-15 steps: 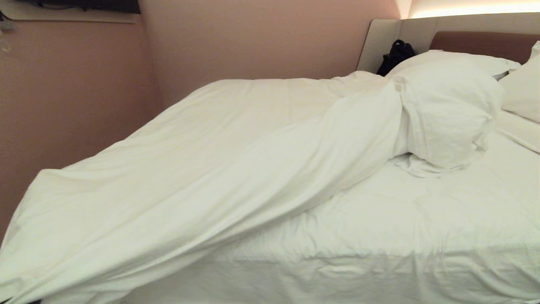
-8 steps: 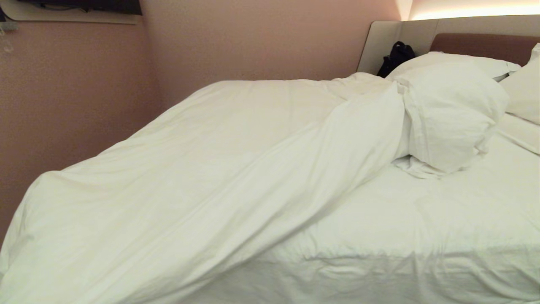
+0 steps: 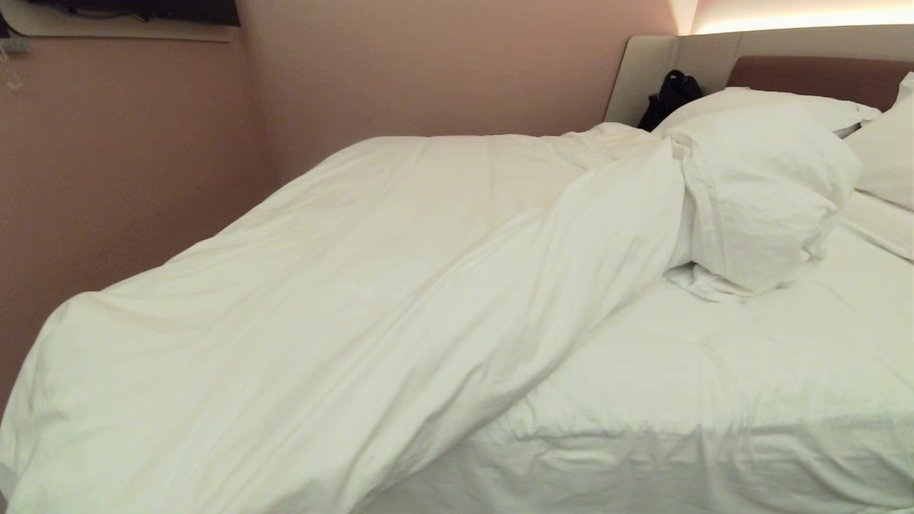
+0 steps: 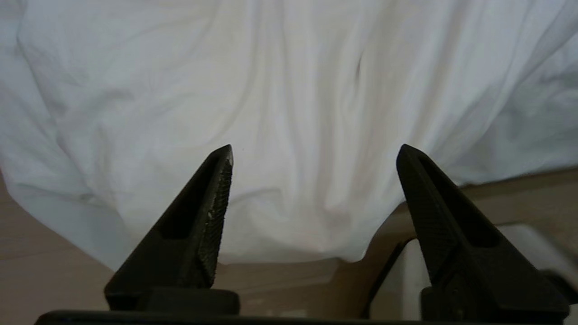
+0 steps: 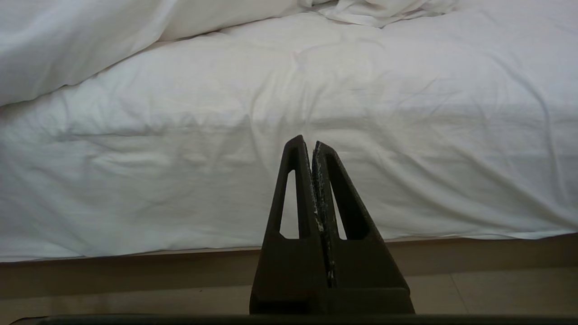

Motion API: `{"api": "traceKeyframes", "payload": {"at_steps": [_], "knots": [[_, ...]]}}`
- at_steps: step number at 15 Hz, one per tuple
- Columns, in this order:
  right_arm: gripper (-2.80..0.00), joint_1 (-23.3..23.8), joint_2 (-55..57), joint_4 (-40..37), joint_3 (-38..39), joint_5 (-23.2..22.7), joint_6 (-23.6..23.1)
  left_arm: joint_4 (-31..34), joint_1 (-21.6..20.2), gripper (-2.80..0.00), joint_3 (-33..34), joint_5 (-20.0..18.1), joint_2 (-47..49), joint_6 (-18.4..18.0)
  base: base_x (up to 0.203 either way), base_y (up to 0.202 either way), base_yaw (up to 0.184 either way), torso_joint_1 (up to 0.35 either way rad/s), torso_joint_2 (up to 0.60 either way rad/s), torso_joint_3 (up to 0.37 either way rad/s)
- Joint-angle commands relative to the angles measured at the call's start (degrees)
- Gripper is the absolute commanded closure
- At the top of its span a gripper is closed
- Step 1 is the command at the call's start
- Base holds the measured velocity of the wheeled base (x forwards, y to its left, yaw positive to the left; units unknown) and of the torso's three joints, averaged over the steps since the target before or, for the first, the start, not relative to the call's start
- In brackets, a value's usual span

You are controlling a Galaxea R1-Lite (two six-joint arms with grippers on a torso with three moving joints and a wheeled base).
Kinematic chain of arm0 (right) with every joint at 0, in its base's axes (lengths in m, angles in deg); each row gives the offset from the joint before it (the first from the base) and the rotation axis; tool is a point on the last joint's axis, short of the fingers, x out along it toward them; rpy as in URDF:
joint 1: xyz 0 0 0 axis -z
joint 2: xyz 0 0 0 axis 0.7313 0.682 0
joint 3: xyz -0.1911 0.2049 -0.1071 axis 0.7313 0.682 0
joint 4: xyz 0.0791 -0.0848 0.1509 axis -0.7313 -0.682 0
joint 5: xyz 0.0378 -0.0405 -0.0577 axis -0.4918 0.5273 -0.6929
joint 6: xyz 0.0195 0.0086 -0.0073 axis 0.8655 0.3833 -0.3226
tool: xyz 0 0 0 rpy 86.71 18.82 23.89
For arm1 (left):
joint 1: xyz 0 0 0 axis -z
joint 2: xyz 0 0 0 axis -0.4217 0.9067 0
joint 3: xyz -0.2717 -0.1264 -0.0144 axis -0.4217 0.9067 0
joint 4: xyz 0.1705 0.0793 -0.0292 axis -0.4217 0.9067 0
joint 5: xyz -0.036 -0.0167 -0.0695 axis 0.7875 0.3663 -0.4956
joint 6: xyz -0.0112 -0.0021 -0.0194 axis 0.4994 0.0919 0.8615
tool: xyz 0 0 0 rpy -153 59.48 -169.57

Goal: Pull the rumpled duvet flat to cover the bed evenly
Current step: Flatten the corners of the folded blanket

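Two grippers, neither holding cloth. Left gripper (image 4: 311,153): jaws spread, empty, facing duvet (image 3: 343,314) hem hanging off bed (image 3: 714,442) corner, apparently let go. Right gripper (image 5: 313,144): clenched, parked before mattress side. Duvet: bunched diagonally, right half uncovered.

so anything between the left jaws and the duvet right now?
Nothing visible. The left gripper stands open, empty, with the duvet hanging over the bed edge straight ahead of it; only open air shows between the jaws and the cloth.
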Motion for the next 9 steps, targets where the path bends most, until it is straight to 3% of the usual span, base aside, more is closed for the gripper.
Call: {"api": "traceKeyframes", "payload": {"at_steps": [1,4,7,9], "knots": [[0.00,0.0,0.0,0.0,0.0,0.0,0.0,0.1,0.0,-2.80,-5.9,2.2,2.3,5.9,0.000,0.000,0.000,0.000,0.00,0.000],[0.00,0.0,0.0,0.0,0.0,0.0,0.0,0.3,-0.1,-2.80,-18.2,11.8,10.9,22.1,0.000,0.000,0.000,0.000,0.00,0.000],[0.00,0.0,0.0,0.0,0.0,0.0,0.0,0.2,-0.3,-2.80,-22.5,19.6,24.7,32.9,0.000,0.000,0.000,0.000,0.00,0.000],[0.00,0.0,0.0,0.0,0.0,0.0,0.0,0.0,-2.4,-2.80,-24.9,21.6,32.8,38.1,0.000,0.000,0.000,0.000,0.00,0.000]]}}
